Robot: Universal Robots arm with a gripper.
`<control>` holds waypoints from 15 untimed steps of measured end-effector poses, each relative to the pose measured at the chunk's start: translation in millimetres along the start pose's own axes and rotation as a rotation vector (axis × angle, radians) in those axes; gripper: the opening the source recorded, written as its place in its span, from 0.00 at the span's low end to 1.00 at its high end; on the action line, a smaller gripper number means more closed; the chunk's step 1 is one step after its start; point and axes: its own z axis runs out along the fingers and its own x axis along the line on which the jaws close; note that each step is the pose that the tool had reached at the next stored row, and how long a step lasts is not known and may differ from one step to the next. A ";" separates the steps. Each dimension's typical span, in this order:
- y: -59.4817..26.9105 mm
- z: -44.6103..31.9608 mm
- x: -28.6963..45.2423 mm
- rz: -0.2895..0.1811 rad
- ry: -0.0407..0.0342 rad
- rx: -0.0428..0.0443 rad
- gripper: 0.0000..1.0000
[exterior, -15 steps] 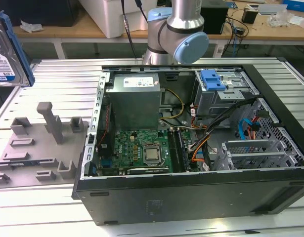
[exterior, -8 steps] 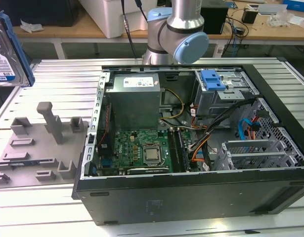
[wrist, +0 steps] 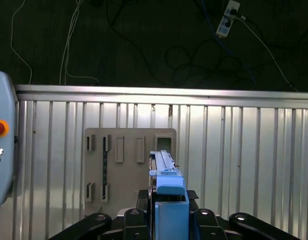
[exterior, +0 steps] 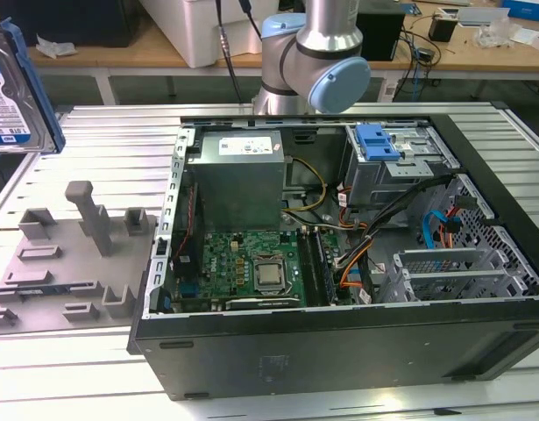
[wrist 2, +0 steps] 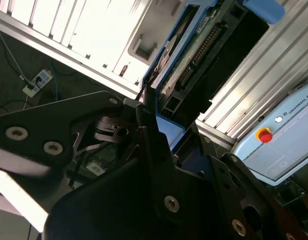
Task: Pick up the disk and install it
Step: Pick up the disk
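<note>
Evidently clamped on the disk (wrist: 165,167) with the tool (wrist: 169,205), pinching the blue carrier from both sides in the first wrist view, no gap to be made out. Holds it on edge there, thin side to the camera, long axis running straight out from the tool toward the grey fixture plate (wrist: 128,165) on the ribbed desk (wrist: 244,160). Puts the disk (exterior: 10,88) at the upper left of the frame in the exterior view, label face outward, long axis roughly upright with a slight lean, clear of the desk. Stands well apart from the open computer case (exterior: 339,263) at centre and right of the frame, and from the blue-latched drive cage (exterior: 379,145) near its upper right. Picked up, by the look of it; not yet installed.
</note>
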 end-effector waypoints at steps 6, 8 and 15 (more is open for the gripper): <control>-10.6 -0.4 1.3 0.000 0.0000 0.0001 0.37; -13.4 -0.5 1.7 0.000 0.0000 -0.0001 0.37; -24.2 -0.9 3.4 0.000 0.0000 0.0000 0.37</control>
